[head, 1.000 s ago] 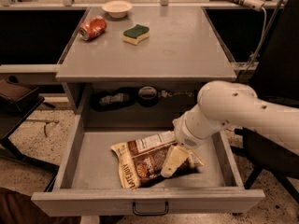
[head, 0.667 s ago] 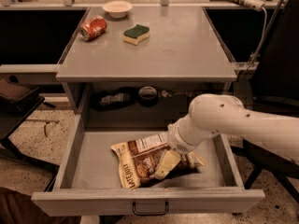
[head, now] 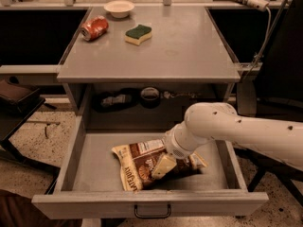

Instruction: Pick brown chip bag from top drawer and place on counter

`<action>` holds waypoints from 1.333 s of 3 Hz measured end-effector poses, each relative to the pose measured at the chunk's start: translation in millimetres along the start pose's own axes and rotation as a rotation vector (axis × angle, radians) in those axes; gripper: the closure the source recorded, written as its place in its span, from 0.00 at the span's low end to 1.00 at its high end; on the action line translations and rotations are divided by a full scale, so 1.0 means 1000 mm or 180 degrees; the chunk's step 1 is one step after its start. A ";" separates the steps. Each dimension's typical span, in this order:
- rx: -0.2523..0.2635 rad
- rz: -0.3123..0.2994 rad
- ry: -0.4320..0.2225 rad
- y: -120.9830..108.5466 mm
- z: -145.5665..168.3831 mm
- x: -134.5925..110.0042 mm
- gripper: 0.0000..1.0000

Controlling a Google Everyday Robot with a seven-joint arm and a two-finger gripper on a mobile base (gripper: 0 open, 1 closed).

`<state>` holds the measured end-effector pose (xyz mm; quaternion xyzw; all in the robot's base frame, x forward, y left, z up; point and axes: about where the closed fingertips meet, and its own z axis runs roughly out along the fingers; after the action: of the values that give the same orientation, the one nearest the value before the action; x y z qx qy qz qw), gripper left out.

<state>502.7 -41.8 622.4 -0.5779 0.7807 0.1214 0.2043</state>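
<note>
The brown chip bag (head: 140, 163) lies flat in the open top drawer (head: 90, 167), a little right of its middle, "LATE JULY" lettering along its left edge. My gripper (head: 162, 166) reaches down from the white arm on the right and rests on the bag's middle, one cream finger showing on top of the foil. The arm's wrist hides the bag's upper right part. The counter (head: 184, 51) is the grey tabletop above the drawer.
On the counter stand a red soda can (head: 94, 27), a yellow-green sponge (head: 138, 34) and a white bowl (head: 119, 8) at the back left. A dark recess under the counter holds small dark items (head: 149, 96). The drawer front carries a black handle (head: 152, 212).
The arm and gripper have moved left and lower, from the bag's right edge onto the bag's middle. The bag has not visibly moved.
</note>
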 end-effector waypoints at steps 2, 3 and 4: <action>-0.0004 0.0026 0.0013 -0.003 -0.005 0.000 0.65; 0.0038 0.0143 -0.0063 -0.027 -0.049 -0.010 0.88; 0.0075 0.0171 -0.0185 -0.057 -0.124 -0.045 1.00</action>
<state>545.8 -73.0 755.9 -0.5506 0.7910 0.1344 0.2304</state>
